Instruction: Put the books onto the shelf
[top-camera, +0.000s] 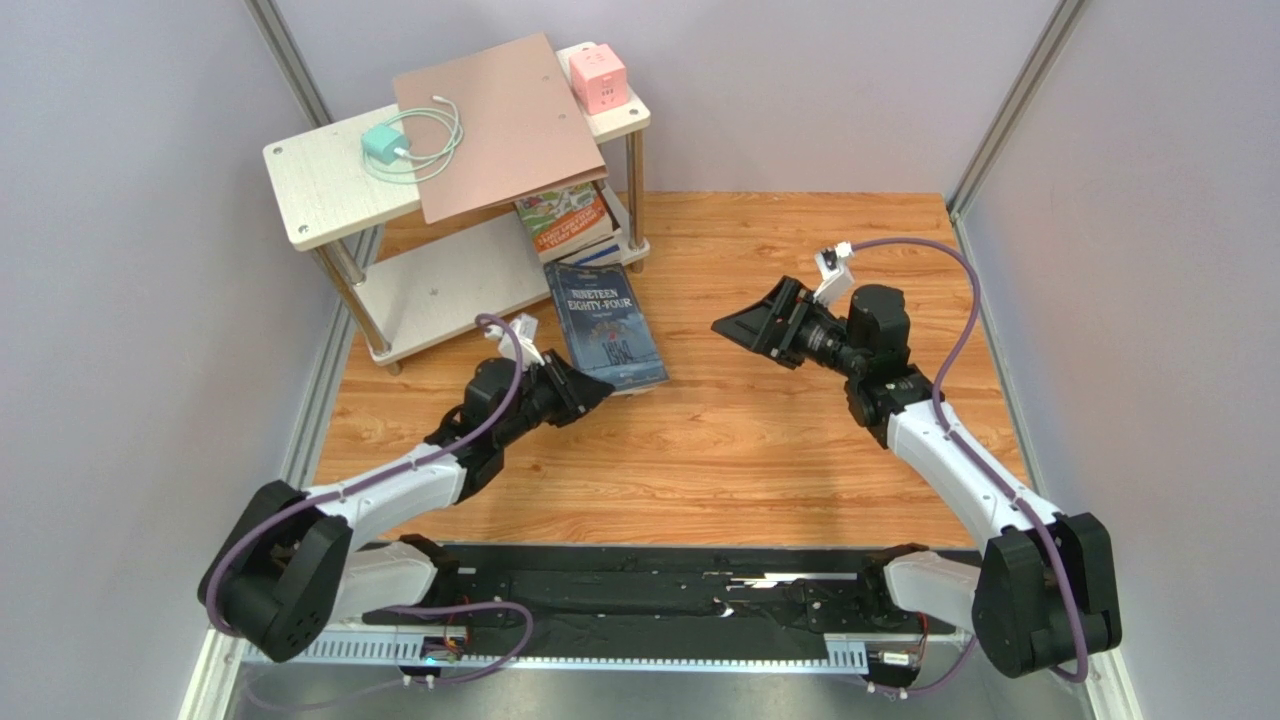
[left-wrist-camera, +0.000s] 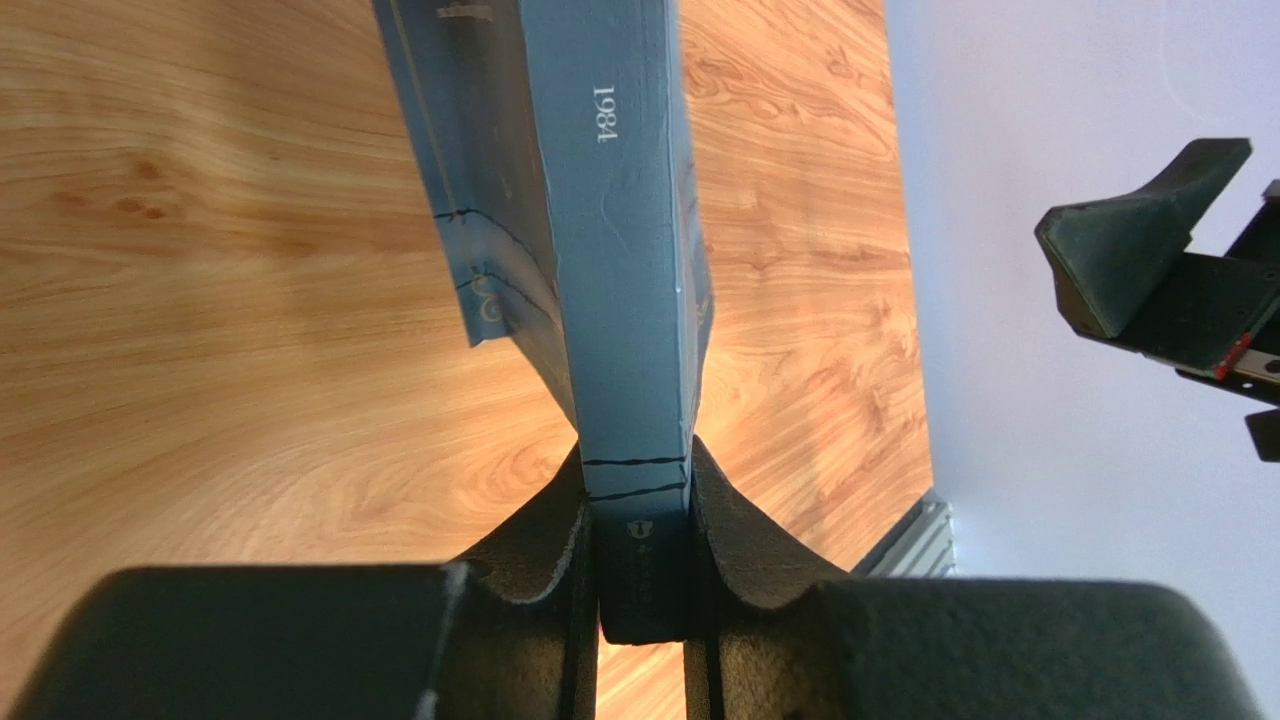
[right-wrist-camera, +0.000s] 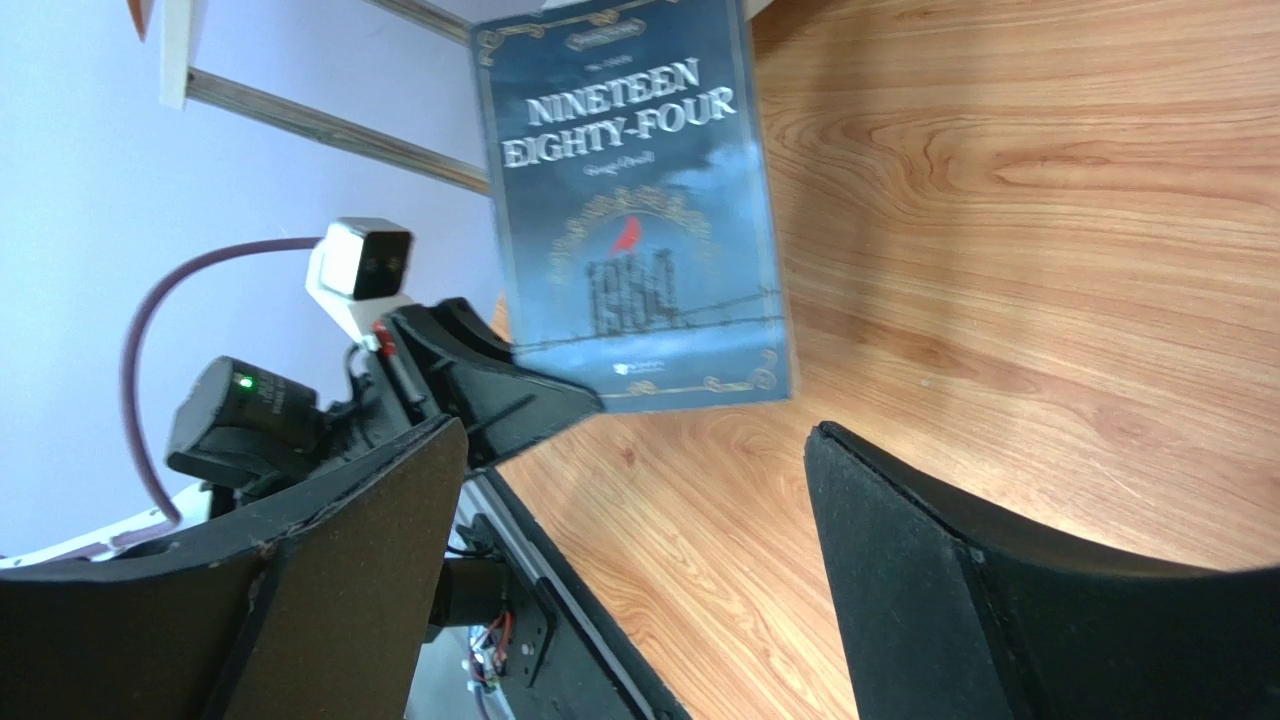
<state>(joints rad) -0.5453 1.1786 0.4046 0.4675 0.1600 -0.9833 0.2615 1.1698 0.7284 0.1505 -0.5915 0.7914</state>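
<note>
The grey-blue "1984" book (top-camera: 609, 323) is held well above the wooden floor near the shelf's front right leg. My left gripper (top-camera: 589, 390) is shut on its near end; in the left wrist view the spine (left-wrist-camera: 624, 225) sits clamped between the pads of that gripper (left-wrist-camera: 643, 525). In the right wrist view its cover (right-wrist-camera: 631, 210) faces the camera. My right gripper (top-camera: 751, 323) is open and empty to the right of the book, its jaws wide apart (right-wrist-camera: 631, 510). The shelf (top-camera: 323, 180) stands at the back left, with other books (top-camera: 571, 222) stacked on its lower board.
A pinkish-brown board (top-camera: 504, 120), a teal charger with a white cable (top-camera: 385, 144) and a pink cube (top-camera: 597, 75) lie on the shelf's top board. Grey walls close in both sides. The arm bases' black rail (top-camera: 646, 585) runs along the near edge.
</note>
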